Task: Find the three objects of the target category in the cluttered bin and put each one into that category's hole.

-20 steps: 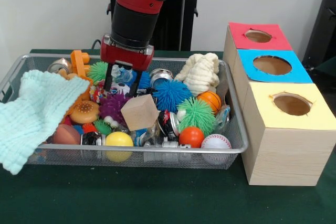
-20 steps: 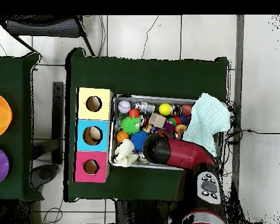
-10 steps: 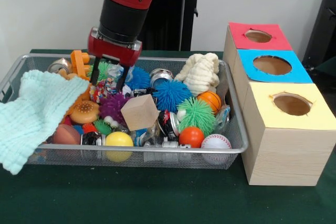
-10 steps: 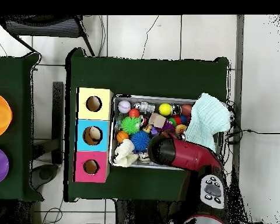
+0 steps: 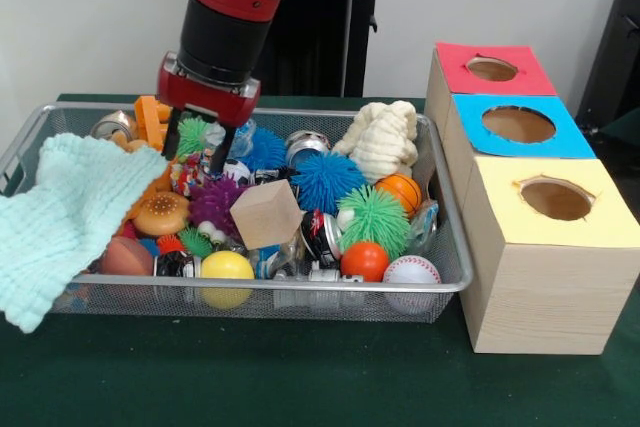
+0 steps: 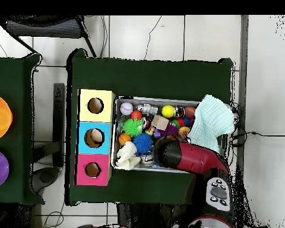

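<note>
While our tool [image 5: 195, 150] hangs open and empty over the bin [image 5: 300, 290], its fingertips straddle a green spiky ball [image 5: 188, 134] at the back, near the cloth [image 5: 60, 212].

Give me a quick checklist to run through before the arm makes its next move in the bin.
1. Gripper over the bin: ok, it hangs above the back left clutter near the small green spiky ball.
2. Gripper empty: cannot tell; toys sit right behind its fingers.
3. Fingers apart for a pick: ok, the two dark fingers show a gap.
4. Holes clear: ok for the yellow hole and red hole; ok for the blue hole too, only bare wood shows in it in the overhead view.
5. Cloth out of the way: not ok, it drapes over the bin's left end and covers toys.
</note>
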Robot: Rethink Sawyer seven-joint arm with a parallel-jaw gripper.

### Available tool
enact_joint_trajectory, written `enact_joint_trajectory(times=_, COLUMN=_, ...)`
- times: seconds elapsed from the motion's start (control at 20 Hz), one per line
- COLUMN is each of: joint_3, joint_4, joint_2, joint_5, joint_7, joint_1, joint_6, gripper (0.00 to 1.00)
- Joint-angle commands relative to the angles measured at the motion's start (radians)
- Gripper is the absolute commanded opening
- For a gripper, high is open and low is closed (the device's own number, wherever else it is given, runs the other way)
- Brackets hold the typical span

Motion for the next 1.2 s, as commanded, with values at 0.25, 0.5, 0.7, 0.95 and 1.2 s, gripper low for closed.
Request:
enact_joint_trajectory(times=0.25, joint_3=0.106, joint_4=-0.039, joint_2=0.126, joint_5=0.006, joint_7=0.120, joint_1=-0.052, joint_6=0.026, gripper=1.00)
enact_joint_trajectory(times=0.5, joint_3=0.113, joint_4=-0.049, joint_2=0.156, joint_5=0.006, joint_7=0.127, joint_1=-0.054, joint_6=-0.004, gripper=1.00)
enact_joint_trajectory(times=0.7, joint_3=0.124, joint_4=-0.045, joint_2=0.152, joint_5=-0.003, joint_7=0.113, joint_1=-0.063, joint_6=0.006, gripper=1.00)
enact_joint_trajectory(times=0.95, joint_3=0.117, joint_4=-0.072, joint_2=0.149, joint_5=0.003, joint_7=0.095, joint_1=-0.056, joint_6=0.078, gripper=1.00)
enact_joint_trajectory(times=1.2, joint_3=0.137, joint_4=-0.035, joint_2=0.088, joint_5=0.019, joint_7=0.104, joint_1=-0.080, joint_6=0.085, gripper=1.00)
